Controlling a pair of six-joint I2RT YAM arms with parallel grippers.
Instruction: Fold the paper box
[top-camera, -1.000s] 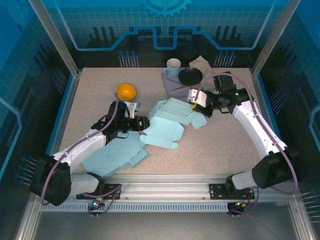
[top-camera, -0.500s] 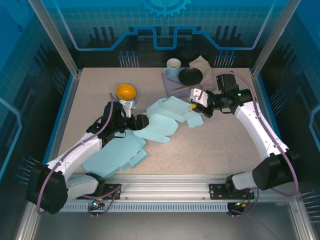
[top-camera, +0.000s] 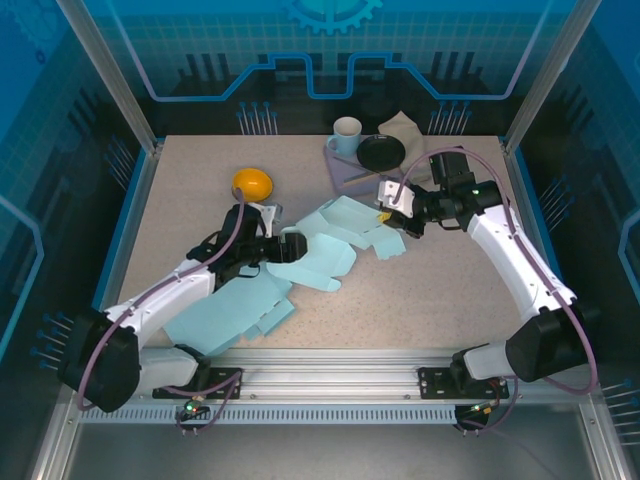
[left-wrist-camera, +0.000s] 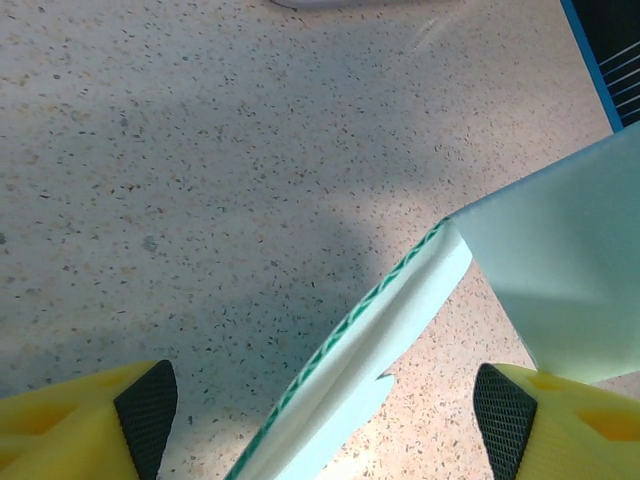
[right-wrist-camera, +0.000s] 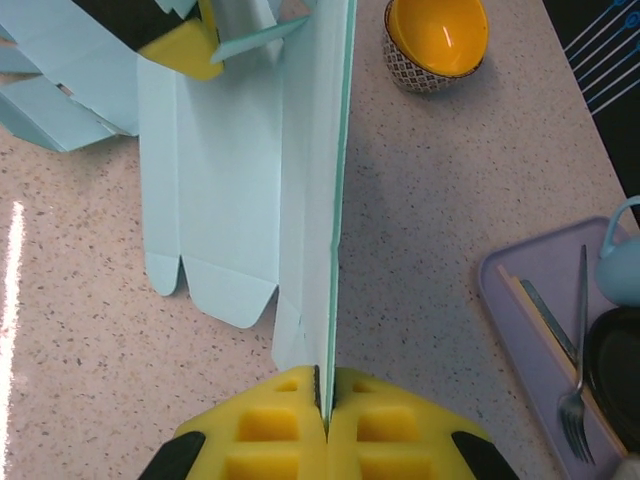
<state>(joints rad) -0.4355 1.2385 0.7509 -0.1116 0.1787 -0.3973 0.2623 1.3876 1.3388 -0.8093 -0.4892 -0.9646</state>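
While my right gripper (right-wrist-camera: 325, 405) pinches one edge of the paper box (top-camera: 335, 240) in the middle of the table (top-camera: 450, 290), my left gripper (left-wrist-camera: 320, 405) stands wide, its pads (left-wrist-camera: 145, 400) either side of the paper, not touching it.

Bright even overhead light, soft shadow across the tabletop (left-wrist-camera: 250, 230), faint glare patches, near foreground soft
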